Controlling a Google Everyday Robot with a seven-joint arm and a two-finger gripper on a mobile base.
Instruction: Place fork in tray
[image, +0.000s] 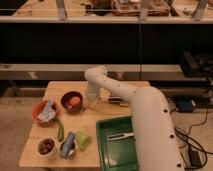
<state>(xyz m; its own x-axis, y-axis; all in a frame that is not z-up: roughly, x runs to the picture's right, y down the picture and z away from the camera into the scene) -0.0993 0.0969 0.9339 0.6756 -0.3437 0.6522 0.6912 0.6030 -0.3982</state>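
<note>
Gripper (89, 104) down at table (56, 91) level, hanging off the forearm, just right of the dark bowl (73, 101) with an orange fruit in it. Spread or pressed together: cannot tell.

Slim tan shape at the gripper, close under the arm, is its own finger, not the fork. Darker, thicker tool (118, 102) right beside it; hard to separate the two. No sign of anything lifted.

Step, as a judgement: reach/grasp phase, with pick not yet done and transport not started.

Next move needs:
- centring on the fork handle, not the dark tool
- a low, flat pinch, since the utensil is thin against the tabletop
- lift, then a swing toward the front right to the green tray (102, 145)

Tray at the front right of the table, partly covered by the robot's own arm, with a white brush (120, 135) already inside. Bare tray floor shows in front of the brush, which looks the best drop spot.

Room:
- left side crowded by the fruit bowl, an orange bowl (46, 111) with cloth, a green vegetable (60, 130), a white bowl (46, 146), a blue can (67, 145) and a lime cup (83, 140)
- bare tabletop between gripper and tray gives a straight path
- fork near the rear table edge, so avoid pushing it backward
- raised tray rim to clear on the way in
</note>
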